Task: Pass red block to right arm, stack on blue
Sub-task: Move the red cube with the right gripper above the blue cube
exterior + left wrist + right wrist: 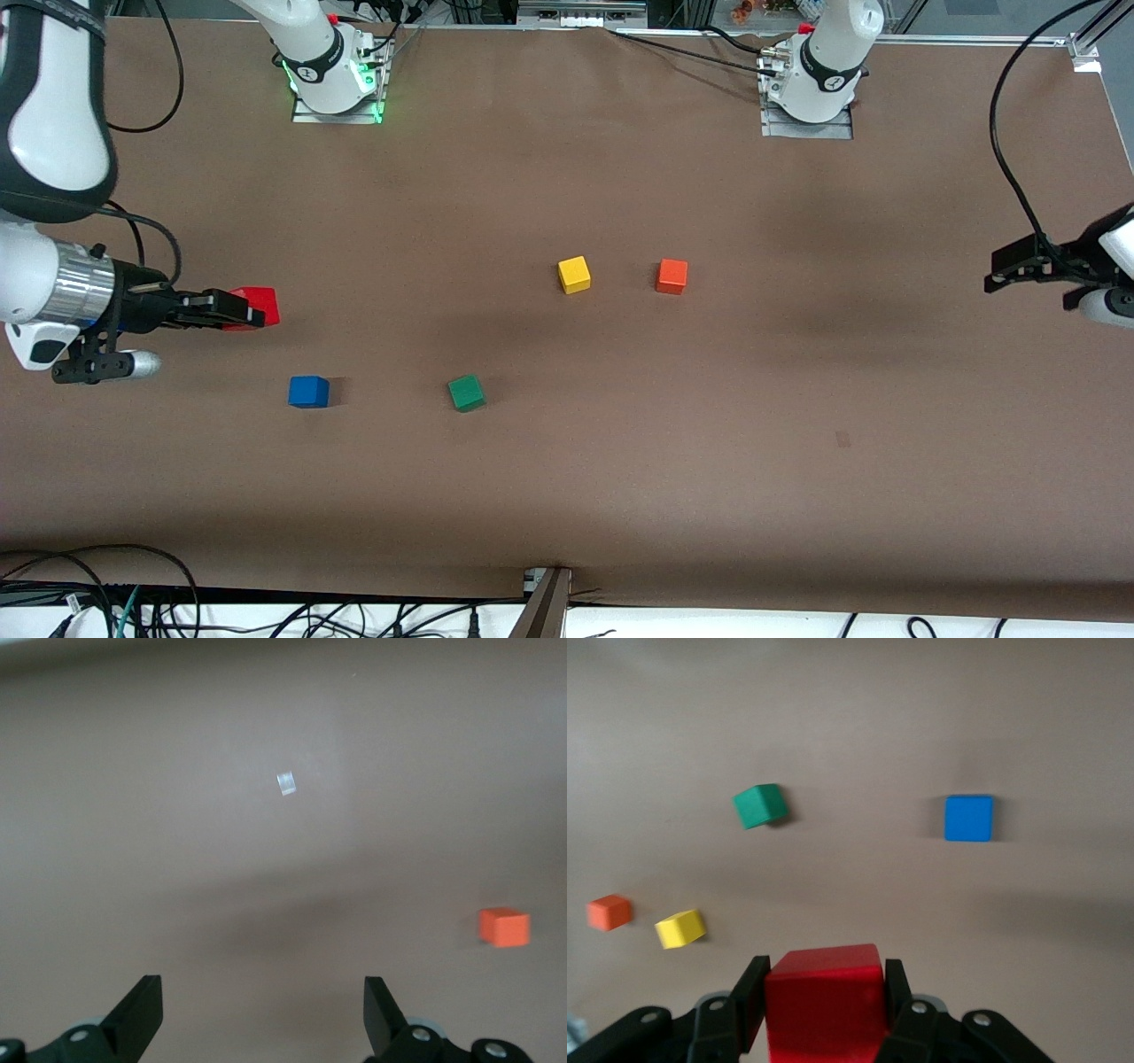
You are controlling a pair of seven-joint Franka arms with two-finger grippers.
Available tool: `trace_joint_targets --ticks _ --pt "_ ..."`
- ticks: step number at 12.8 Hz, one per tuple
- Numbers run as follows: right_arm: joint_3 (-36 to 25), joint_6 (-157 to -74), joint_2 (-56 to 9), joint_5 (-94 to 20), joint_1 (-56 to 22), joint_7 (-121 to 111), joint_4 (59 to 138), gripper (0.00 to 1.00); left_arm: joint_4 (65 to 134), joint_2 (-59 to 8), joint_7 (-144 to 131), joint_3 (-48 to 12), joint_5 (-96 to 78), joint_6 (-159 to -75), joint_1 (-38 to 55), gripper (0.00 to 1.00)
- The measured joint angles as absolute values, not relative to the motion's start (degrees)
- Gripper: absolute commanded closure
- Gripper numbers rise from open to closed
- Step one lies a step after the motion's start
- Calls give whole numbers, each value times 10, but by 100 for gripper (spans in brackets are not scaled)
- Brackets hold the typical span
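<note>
Front view: right claw [237,312] clamps the red block [258,306] on two flat sides, above the bench [567,461], at eleven o'clock from blue [308,392]. Likely light, rigid, slightly slick. Left claw [263,1014] waits, spread apart.

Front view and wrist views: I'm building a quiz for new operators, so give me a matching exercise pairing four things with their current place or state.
Things:
1. small bright red cube
2. small solid blue cube
3. slim black right gripper
4. left gripper

States:
A. open, holding nothing, at the left arm's end of the table
B. resting on the brown table, beside the small green cube
C. clamped between black fingers
D. shut, up near the right arm's end

Pairs: 1-C, 2-B, 3-D, 4-A
</note>
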State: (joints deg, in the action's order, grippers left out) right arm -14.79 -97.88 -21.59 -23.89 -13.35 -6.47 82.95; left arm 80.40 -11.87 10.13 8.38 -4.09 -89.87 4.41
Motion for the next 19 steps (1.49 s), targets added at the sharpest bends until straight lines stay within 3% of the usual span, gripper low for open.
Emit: trace_joint_targets --ticks 4,9,19 --pt "-146 -1180 -204 -194 -169 -94 976 67 838 -91 23 59 -41 -886 39 0" --pt "-147 -1365 -217 -183 -173 -99 1078 67 842 -91 23 57 -41 -881 33 0" --pt "-148 -1473 -254 -182 -173 -101 1101 67 843 -91 23 57 -42 -881 20 0"
